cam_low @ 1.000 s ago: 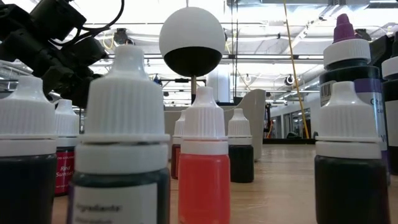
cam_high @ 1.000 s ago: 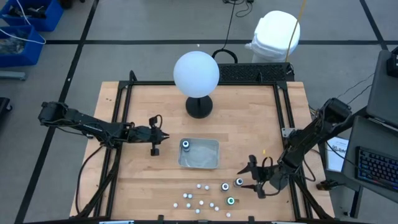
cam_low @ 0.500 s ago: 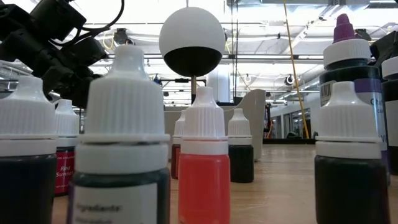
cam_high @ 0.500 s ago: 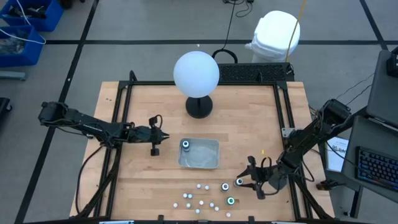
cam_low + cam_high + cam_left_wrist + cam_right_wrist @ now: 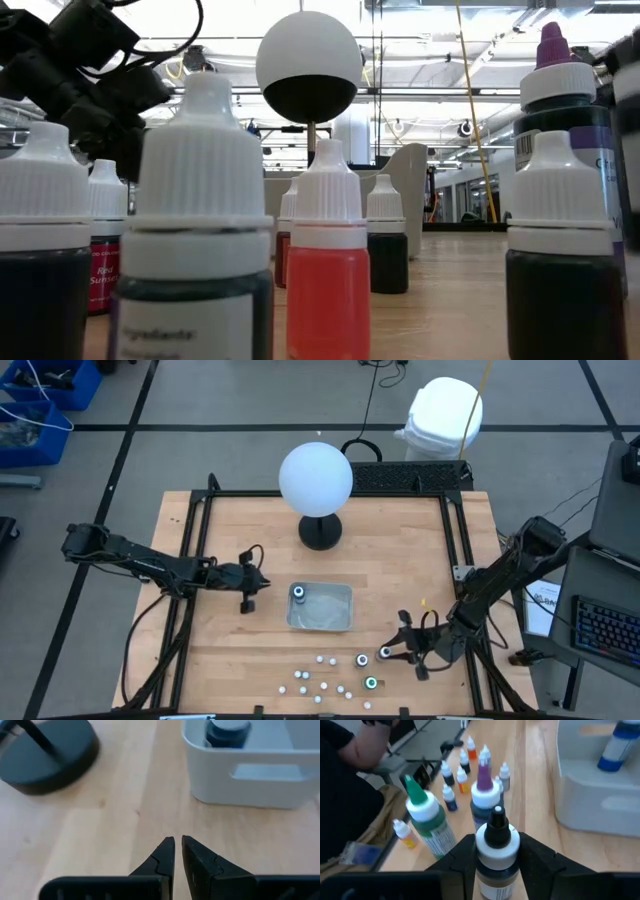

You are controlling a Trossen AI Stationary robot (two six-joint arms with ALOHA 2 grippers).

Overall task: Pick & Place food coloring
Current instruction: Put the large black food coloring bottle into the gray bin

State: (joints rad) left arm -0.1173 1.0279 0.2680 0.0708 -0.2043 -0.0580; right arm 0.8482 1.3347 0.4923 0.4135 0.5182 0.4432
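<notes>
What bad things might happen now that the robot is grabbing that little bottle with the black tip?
The right gripper is closing on the black-tipped bottle high up near its white cap, so the bottle might tilt or slip when lifted. The purple-tipped bottle and the green-tipped bottle stand close by, so a sideways move could topple them. The grey rectangular tray already holds a blue-capped bottle, which a careless drop could knock.
</notes>
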